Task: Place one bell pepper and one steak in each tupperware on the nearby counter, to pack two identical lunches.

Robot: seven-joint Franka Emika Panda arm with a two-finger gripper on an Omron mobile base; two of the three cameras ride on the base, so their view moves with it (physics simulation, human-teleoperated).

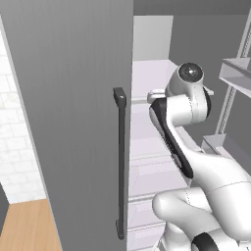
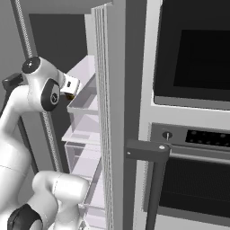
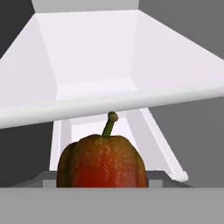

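Nearest to us in the hand view sits a bell pepper (image 3: 103, 162), dark brownish-red with a green flank, right at the base of the picture where our fingertips would rise; its stem points up the frame, so its long axis runs across the line of our reach. We cannot see the fingertips themselves here, but the pepper lies so close and so central that we judge the pincer (image 2: 72, 86) closed on it; the jaws stand narrow, pepper-wide. Just beyond the pepper a pale rail (image 3: 109, 105) crosses the view, the front edge of a flat translucent fridge shelf that stretches away behind it. From the right base view, our hand reaches into the open fridge beside the upper door bin (image 2: 83, 105), a dab of orange-brown showing at its tip. The grey fridge door (image 1: 68, 122) with its dark bar handle (image 1: 120, 166) stands wide beside the arm, and the oven (image 2: 193, 148) lies past the pepper to the right. We judge the next move as drawing the pepper back away from that rail, toward the tupperware on the worktop.
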